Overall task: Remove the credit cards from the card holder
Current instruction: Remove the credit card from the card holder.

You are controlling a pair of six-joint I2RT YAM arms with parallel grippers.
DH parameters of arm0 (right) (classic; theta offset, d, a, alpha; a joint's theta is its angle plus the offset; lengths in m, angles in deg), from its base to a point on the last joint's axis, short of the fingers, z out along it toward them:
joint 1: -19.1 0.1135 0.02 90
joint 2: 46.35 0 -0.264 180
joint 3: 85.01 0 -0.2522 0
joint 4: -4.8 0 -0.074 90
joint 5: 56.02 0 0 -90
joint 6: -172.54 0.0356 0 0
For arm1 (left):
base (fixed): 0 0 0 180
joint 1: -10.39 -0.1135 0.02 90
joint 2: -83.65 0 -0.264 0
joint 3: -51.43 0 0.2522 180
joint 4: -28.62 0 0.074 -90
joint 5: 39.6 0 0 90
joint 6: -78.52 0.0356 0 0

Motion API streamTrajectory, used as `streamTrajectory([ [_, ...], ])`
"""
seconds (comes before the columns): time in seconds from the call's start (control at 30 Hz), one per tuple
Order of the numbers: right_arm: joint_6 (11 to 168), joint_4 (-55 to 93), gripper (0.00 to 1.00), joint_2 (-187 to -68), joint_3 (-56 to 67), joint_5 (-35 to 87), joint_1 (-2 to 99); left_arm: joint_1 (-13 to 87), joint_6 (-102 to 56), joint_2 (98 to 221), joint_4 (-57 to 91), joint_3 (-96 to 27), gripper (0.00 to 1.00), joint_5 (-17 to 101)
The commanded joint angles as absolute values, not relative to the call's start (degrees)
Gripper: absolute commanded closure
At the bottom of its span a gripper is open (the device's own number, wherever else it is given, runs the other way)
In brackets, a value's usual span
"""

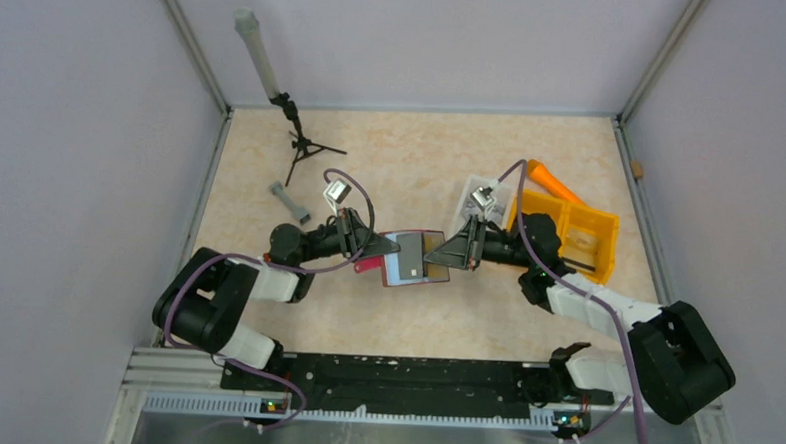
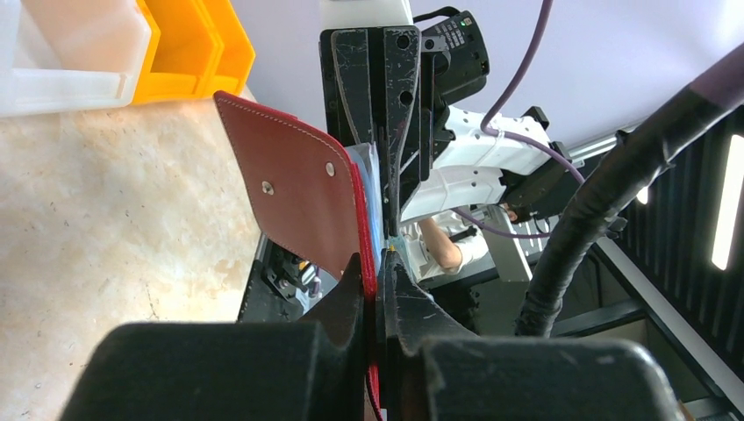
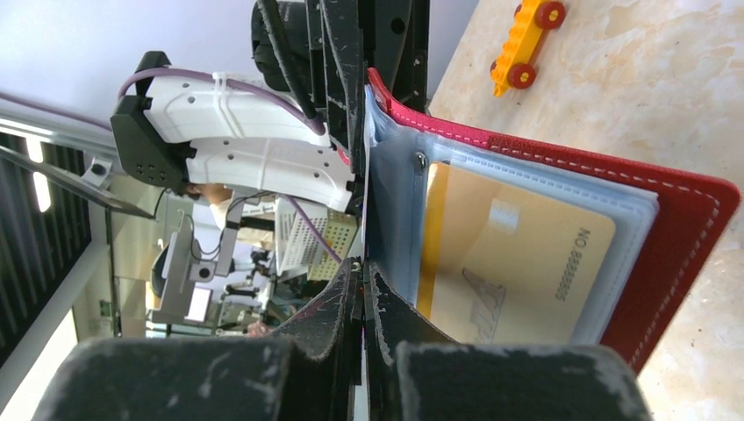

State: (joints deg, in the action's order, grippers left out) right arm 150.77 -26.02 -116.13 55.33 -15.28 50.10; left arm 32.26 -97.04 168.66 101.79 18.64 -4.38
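Observation:
The card holder (image 1: 399, 266) hangs opened above the table's middle, held between both arms. Its dark red cover (image 2: 298, 189) runs edge-on into my left gripper (image 2: 379, 261), which is shut on the red rim. In the right wrist view the pale inner sleeves (image 3: 399, 210) fan out from the red cover (image 3: 689, 237). A tan-yellow credit card (image 3: 518, 254) sits inside a clear sleeve. My right gripper (image 3: 362, 274) is shut on a thin inner leaf at the holder's fold, beside that card. Whether a card lies in the pinched leaf is hidden. A grey card is visible.
A yellow two-compartment tray (image 1: 581, 235) stands at the right with an orange cone (image 1: 551, 179) behind it. A white tray (image 2: 70, 53) lies beside it. A small tripod (image 1: 304, 148) and a grey bar (image 1: 290, 202) are at the back left. A yellow toy car (image 3: 525, 39) lies on the table.

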Motion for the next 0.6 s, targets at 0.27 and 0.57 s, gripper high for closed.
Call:
streamTrajectory([
  [0.27, 150.53, -29.37, 1.00, -112.94, 55.99, -16.91, 47.84, 32.14, -96.79, 167.71, 107.56, 17.19, 1.00, -3.48],
  [0.57, 151.85, -32.45, 0.77, -115.30, 55.06, -18.27, 47.91, 32.92, -96.55, 167.70, 107.58, 16.71, 1.00, -3.12],
])
